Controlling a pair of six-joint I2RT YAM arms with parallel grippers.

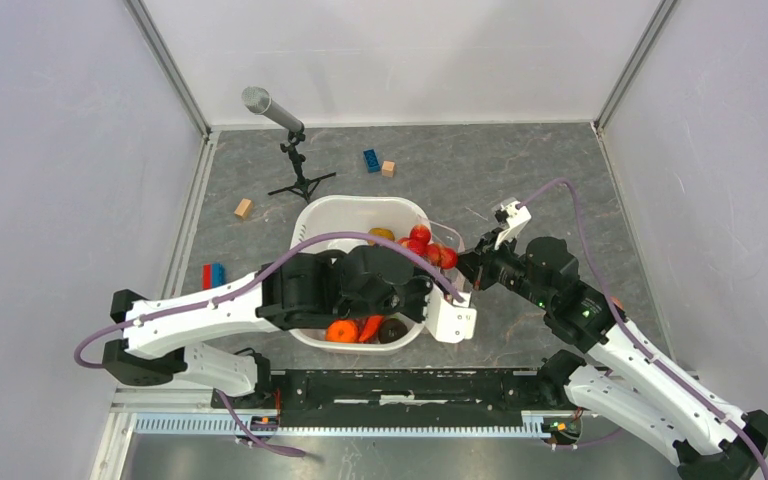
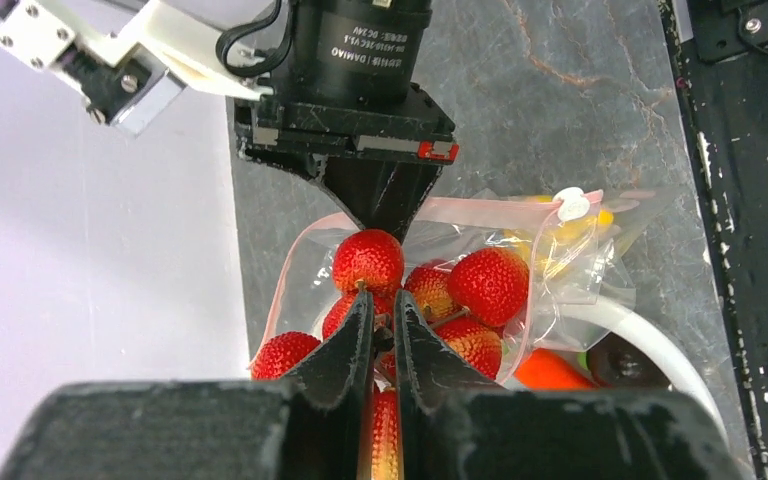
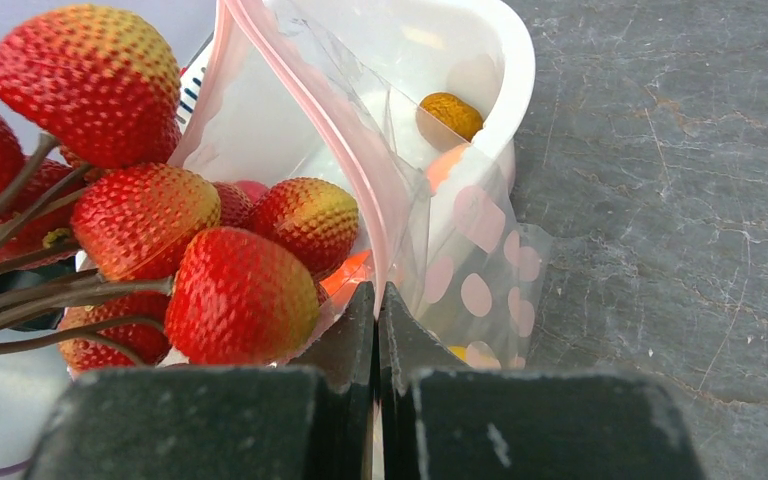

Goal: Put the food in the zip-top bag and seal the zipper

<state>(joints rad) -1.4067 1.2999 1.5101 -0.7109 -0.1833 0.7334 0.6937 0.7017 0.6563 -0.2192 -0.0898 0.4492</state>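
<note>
A bunch of red bumpy berries (image 2: 370,260) on brown stems hangs at the open mouth of the clear zip-top bag (image 2: 600,270), over the white basin (image 1: 325,215). My left gripper (image 2: 380,305) is shut on the bunch's stems. My right gripper (image 3: 378,292) is shut on the bag's pale pink zipper strip (image 3: 310,90) and holds the mouth up; it faces the left gripper (image 1: 428,268) closely. The white slider (image 2: 572,205) sits at the strip's far end. A yellow fruit (image 2: 560,235) lies inside the bag. An orange (image 1: 340,330), a carrot (image 1: 370,328) and a dark fruit (image 1: 392,330) lie in the basin.
A microphone on a small tripod (image 1: 285,125) stands behind the basin. A blue block (image 1: 371,160) and a wooden block (image 1: 388,168) lie at the back, another wooden block (image 1: 243,208) and red and blue blocks (image 1: 212,275) at the left. A black rail (image 1: 410,385) runs along the front.
</note>
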